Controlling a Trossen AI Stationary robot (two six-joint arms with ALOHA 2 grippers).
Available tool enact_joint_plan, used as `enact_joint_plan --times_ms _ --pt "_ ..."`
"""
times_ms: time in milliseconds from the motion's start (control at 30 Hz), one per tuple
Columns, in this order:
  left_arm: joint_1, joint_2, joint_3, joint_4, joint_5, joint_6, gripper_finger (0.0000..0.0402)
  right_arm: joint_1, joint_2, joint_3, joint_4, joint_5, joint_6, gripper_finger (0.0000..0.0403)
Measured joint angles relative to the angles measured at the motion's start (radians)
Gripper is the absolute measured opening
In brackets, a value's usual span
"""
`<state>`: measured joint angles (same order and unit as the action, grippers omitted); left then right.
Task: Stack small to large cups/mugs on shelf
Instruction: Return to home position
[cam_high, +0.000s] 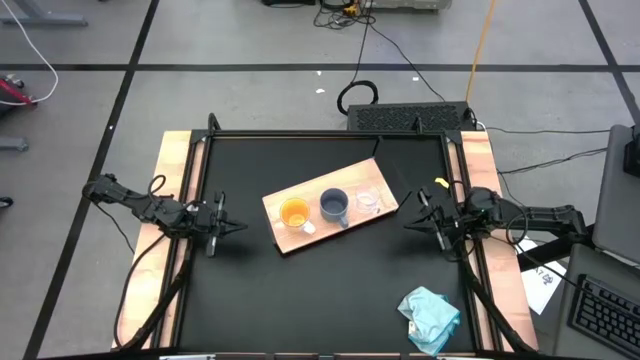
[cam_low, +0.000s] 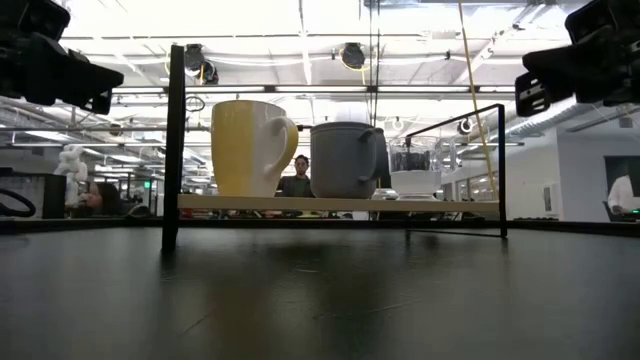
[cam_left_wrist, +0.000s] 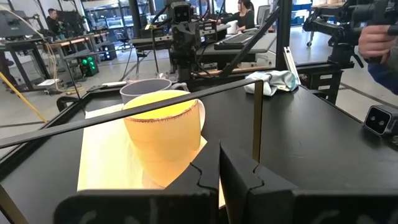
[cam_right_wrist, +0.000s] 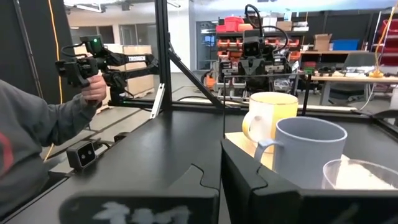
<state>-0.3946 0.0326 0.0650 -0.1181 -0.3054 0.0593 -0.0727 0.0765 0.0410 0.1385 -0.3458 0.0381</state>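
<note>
The light-wood shelf board (cam_high: 300, 239) stands on black legs above the middle of the black table. Three vessels stand upright on it in a row: the yellow mug (cam_high: 294, 213) at the left, the blue-grey mug (cam_high: 334, 206) in the middle, and the clear glass cup (cam_high: 369, 199) at the right. My left gripper (cam_high: 238, 228) hovers shut and empty left of the board, pointing at the yellow mug (cam_left_wrist: 163, 134). My right gripper (cam_high: 408, 224) hovers shut and empty right of the board, near the glass cup (cam_right_wrist: 364, 174) and the blue-grey mug (cam_right_wrist: 308, 149).
A pale teal cloth (cam_high: 430, 312) lies crumpled at the table's near right corner. A black frame (cam_low: 173, 140) stands around the table's far part. A person's arm (cam_right_wrist: 37, 124) holding a hand-held device shows beyond the table.
</note>
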Motion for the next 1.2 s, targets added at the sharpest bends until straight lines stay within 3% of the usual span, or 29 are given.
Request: enact_joint_plan --times_ms 233,600,867,1200 --pt "0.000 0.000 0.000 0.000 0.000 -0.017 0.0022 0.000 0.000 0.000 0.015 0.000 -0.023 0.0000" --pt "0.000 0.000 0.000 0.002 0.000 -0.016 0.0003 0.000 0.000 0.000 0.015 0.000 -0.014 0.0000" --pt "0.000 0.000 0.000 0.002 0.000 -0.012 0.0030 0.000 0.000 0.000 0.015 0.000 0.002 0.0000" --pt "0.000 0.000 0.000 0.003 0.000 -0.012 0.0032 0.000 0.000 0.000 0.014 0.000 0.002 0.0000"
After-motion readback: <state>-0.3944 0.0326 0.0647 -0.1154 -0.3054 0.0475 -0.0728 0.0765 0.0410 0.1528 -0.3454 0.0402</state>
